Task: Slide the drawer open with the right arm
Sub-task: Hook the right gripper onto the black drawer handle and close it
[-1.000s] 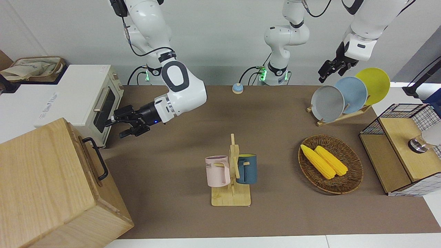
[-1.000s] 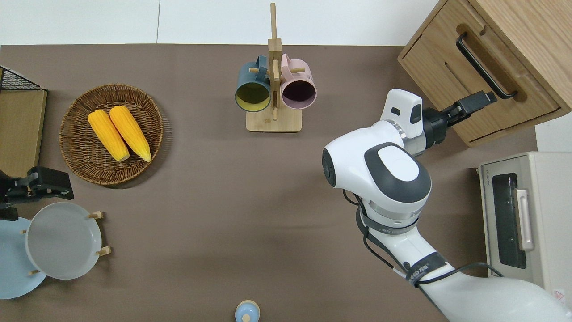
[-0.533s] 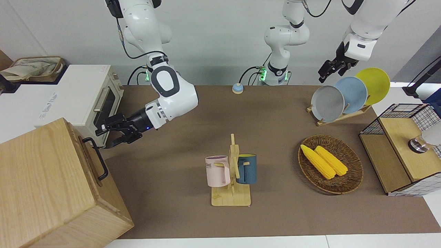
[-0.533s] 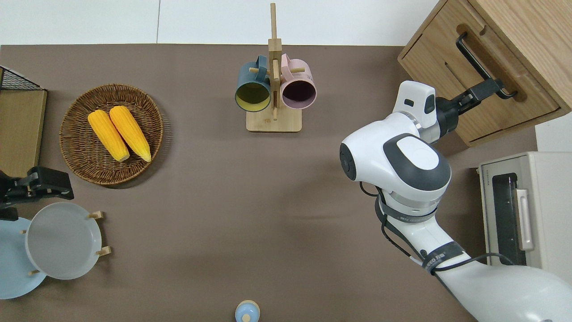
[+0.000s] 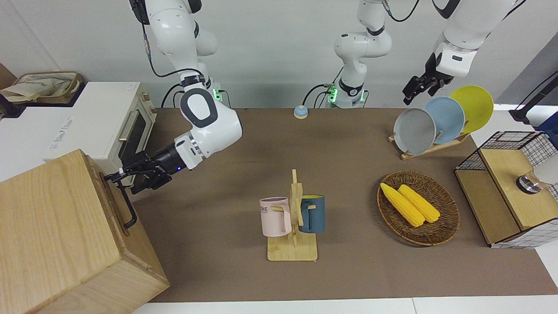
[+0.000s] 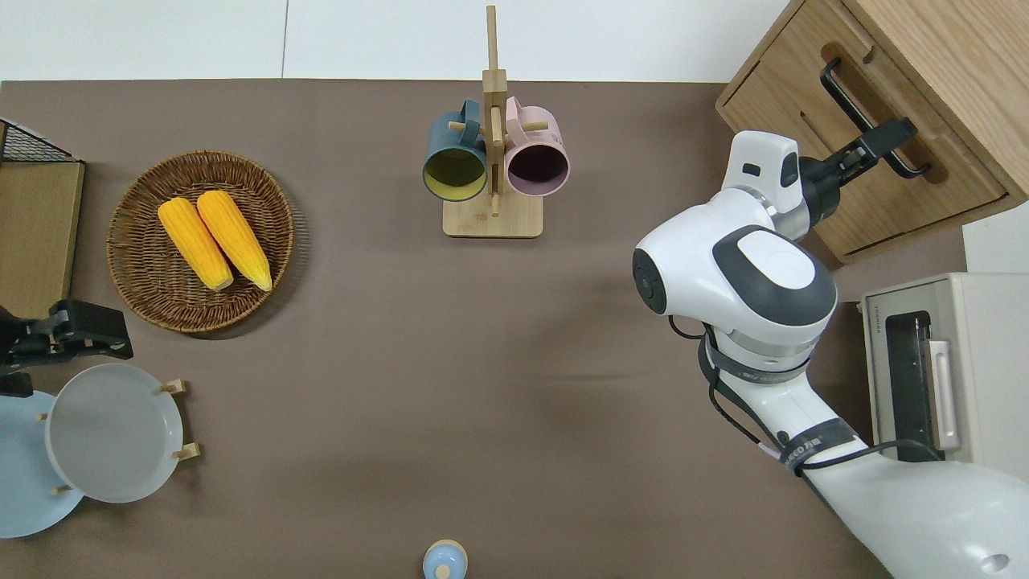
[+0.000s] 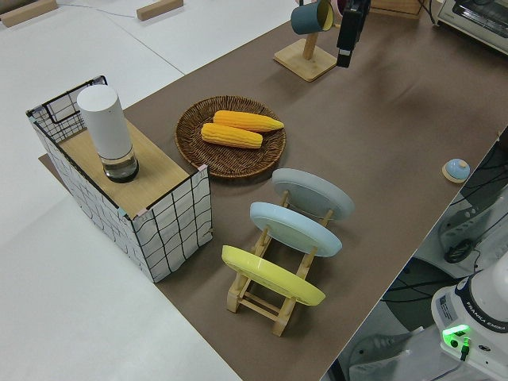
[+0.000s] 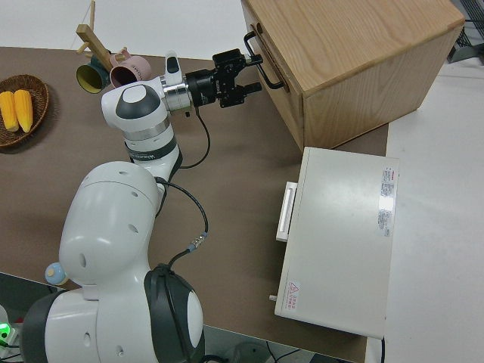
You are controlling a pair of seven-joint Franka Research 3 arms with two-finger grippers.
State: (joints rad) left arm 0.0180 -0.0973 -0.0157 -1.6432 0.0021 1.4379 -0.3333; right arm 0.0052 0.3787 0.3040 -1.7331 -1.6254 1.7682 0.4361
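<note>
A white oven (image 6: 949, 378) sits just beside the cabinet (image 6: 940, 56), nearer the robots. A mug rack (image 6: 492, 161) stands mid-table, well apart, and nothing lies between the right gripper (image 6: 884, 143) and the handle (image 6: 872, 121). The drawer (image 6: 844, 153) is a wide, shallow, light-wood front with that black bar across it, shut flush in the cabinet at the right arm's end of the table. The gripper's fingers straddle the handle, spread and not clamped. The left arm is parked.
</note>
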